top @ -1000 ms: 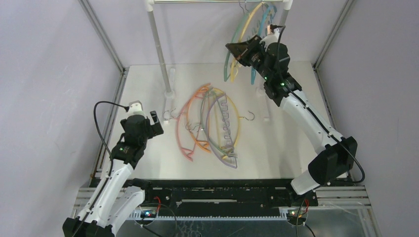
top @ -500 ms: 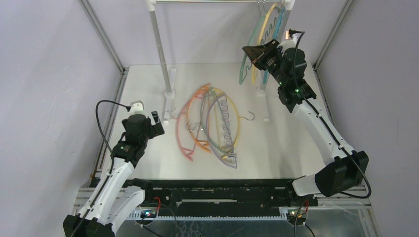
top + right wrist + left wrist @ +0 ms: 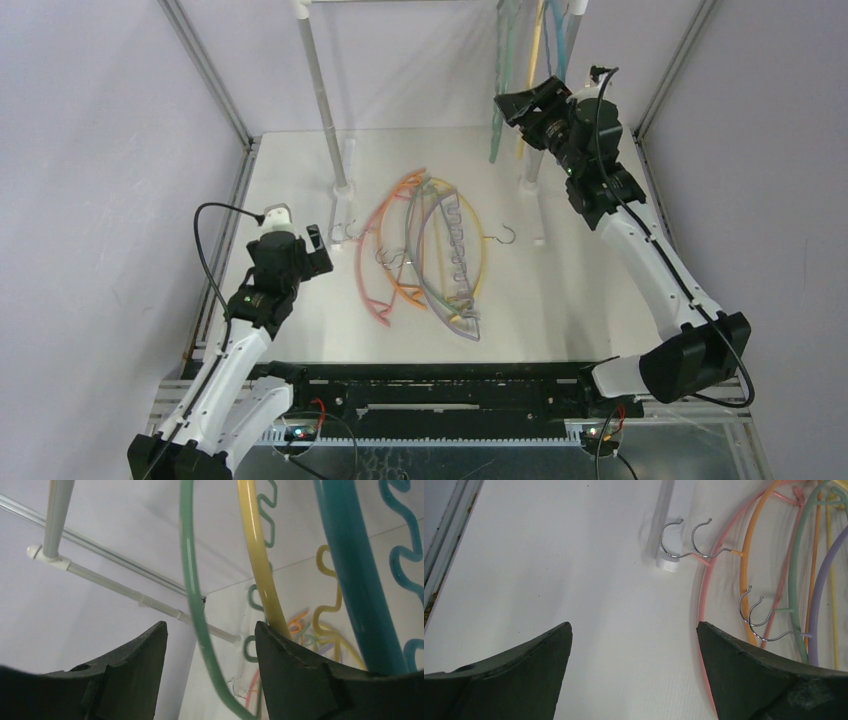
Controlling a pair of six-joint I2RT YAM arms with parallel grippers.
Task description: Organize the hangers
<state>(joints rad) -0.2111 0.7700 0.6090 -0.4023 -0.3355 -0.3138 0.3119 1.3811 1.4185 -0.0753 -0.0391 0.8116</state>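
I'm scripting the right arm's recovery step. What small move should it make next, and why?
Probably ease the right gripper straight back off the green hanger, staying open. Its jaws stand apart with the hanger's bar passing freely between them, and it hangs beside the yellow hanger and teal hanger, so it looks released. More hangers lie piled on the table.

the right gripper shifted right and back toward the rail's right post, right arm elbow swung further right, green hanger, yellow hanger and teal hanger moved right along the rail, now edge-on and hanging nearly straight
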